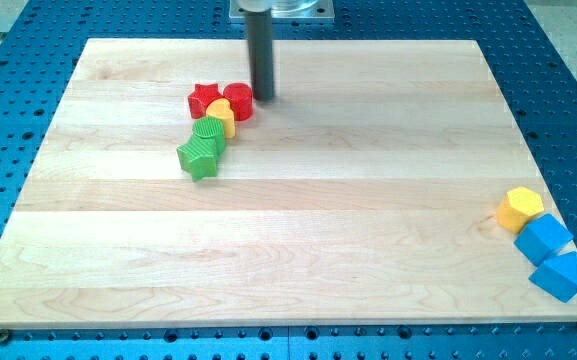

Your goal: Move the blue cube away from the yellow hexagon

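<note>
The blue cube (543, 238) sits near the board's right edge at the view's lower right, touching the yellow hexagon (519, 208) just above and left of it. A second blue block, a triangle (559, 275), lies right below the cube at the board's corner. My tip (264, 96) is far away at the view's top centre, just right of a red round block (238, 100). The tip touches none of the blue or yellow-hexagon blocks.
Near the tip is a cluster: a red star (204, 99), a small yellow block (221, 117), a green round block (209, 132) and a green star (199, 156). The wooden board (298, 230) lies on a blue perforated table (8, 90).
</note>
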### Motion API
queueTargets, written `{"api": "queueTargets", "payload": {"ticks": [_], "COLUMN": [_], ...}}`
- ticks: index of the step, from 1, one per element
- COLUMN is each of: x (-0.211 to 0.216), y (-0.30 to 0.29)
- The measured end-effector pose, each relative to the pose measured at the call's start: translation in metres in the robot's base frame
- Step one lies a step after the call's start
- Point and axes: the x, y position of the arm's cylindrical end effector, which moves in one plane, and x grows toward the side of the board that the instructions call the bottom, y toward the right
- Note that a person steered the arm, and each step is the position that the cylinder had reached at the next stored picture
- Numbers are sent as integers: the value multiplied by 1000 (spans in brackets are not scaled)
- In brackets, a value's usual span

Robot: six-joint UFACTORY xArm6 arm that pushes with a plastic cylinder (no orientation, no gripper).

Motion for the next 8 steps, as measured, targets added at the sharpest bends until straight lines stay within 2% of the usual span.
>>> {"api": "queueTargets", "payload": {"ticks": [1,2,3,4,5,7,8], "x": [1,36,104,180,230,218,213], "y": [104,224,325,338,314,217,242]}}
